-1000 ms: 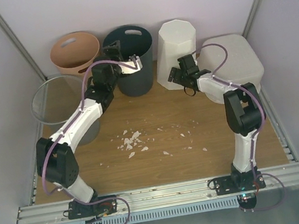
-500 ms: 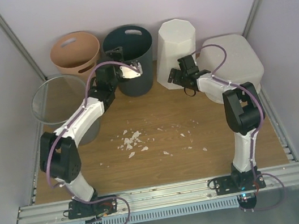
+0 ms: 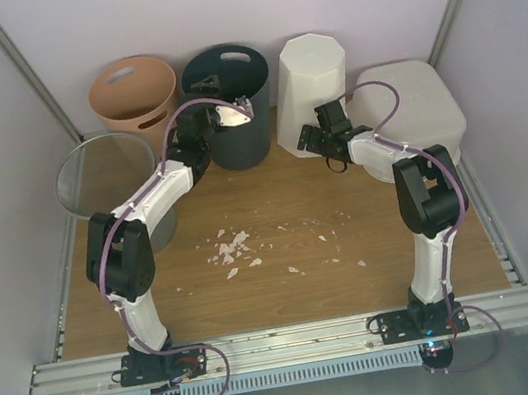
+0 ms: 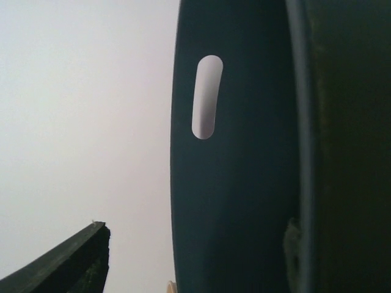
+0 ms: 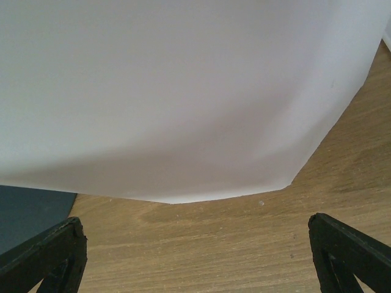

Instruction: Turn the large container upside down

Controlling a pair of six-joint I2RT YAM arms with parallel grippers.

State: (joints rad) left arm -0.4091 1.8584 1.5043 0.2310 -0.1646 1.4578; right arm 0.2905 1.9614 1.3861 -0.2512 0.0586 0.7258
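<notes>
A wide translucent-white tub sits at the back right with a smooth closed face upward. My right arm crosses in front of it. My right gripper (image 3: 324, 143) is open, low over the table before the tall white faceted bin (image 3: 312, 88). In the right wrist view my right gripper (image 5: 195, 268) holds nothing, and that bin's wall (image 5: 183, 91) fills the top. My left gripper (image 3: 227, 114) is at the large container, the dark teal bin (image 3: 233, 101). In the left wrist view my left gripper (image 4: 195, 244) straddles the bin's wall, one finger (image 4: 73, 262) clear of it.
An orange bin (image 3: 133, 93) stands at the back left and a grey wire-mesh bin (image 3: 105, 184) at the left edge. White scraps (image 3: 234, 248) lie on the wooden table (image 3: 292, 304). The teal bin's handle slot (image 4: 206, 97) shows in the left wrist view.
My left arm has swung right and its gripper has settled over the teal bin's near rim. The right arm and the large container have not moved.
</notes>
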